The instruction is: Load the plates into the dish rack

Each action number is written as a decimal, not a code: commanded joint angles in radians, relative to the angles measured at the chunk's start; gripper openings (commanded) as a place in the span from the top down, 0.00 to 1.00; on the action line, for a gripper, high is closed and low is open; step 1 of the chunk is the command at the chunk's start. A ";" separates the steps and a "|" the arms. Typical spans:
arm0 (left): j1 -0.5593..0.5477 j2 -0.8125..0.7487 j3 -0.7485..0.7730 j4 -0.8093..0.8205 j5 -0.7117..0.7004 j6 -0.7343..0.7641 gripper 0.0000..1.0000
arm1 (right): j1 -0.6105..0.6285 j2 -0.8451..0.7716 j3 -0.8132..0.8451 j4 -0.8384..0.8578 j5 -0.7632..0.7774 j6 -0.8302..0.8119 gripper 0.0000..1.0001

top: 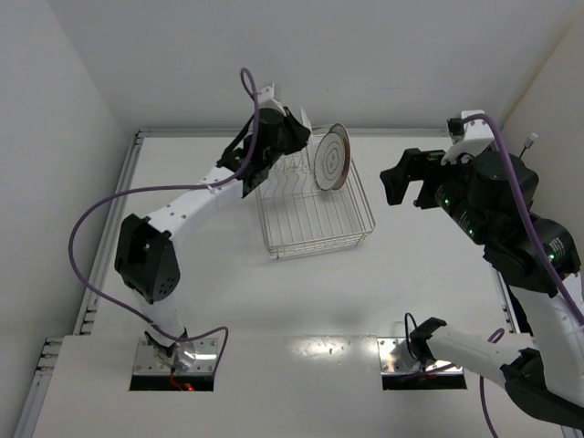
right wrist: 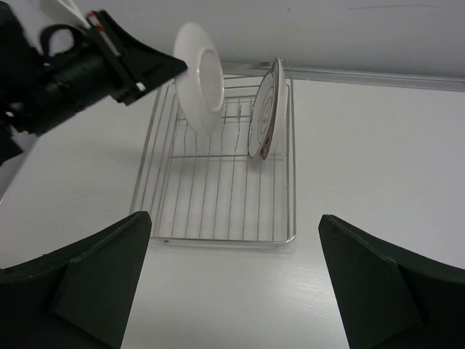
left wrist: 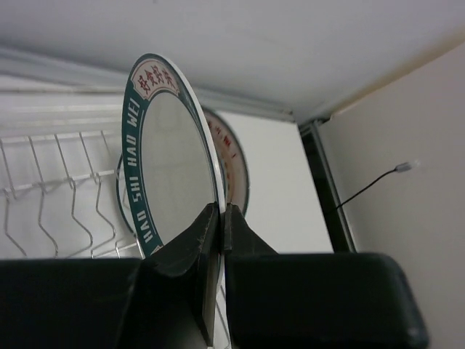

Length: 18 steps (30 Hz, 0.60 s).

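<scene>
Pinches the dark-rimmed plate [left wrist: 171, 156] by its edge in the left jaws, above the far left of the rack [top: 310, 224]. Shows the orange-rimmed plate [top: 332, 157] upright at its far right. Holds the right jaws wide apart, empty, beside it.

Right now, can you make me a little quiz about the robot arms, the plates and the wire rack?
1. Fill in: the left gripper pinches the round white plate with the dark green rim by its ____.
2. Which plate stands upright in the rectangular silver wire dish rack? A: the green-rimmed one. B: the round white plate with the orange-red rim. C: both.
3. True or false: the right gripper holds a plate.
Key: 1 rim. 2 B. 3 false; it is open and empty.
</scene>
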 commanded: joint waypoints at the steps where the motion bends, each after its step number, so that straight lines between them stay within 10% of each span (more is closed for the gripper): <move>1: 0.005 0.010 0.008 0.199 0.070 -0.071 1.00 | 0.000 -0.015 0.000 -0.014 0.024 -0.012 0.02; 18: 0.014 0.094 -0.121 0.358 0.080 -0.143 1.00 | 0.000 -0.064 -0.070 -0.051 0.043 -0.040 0.00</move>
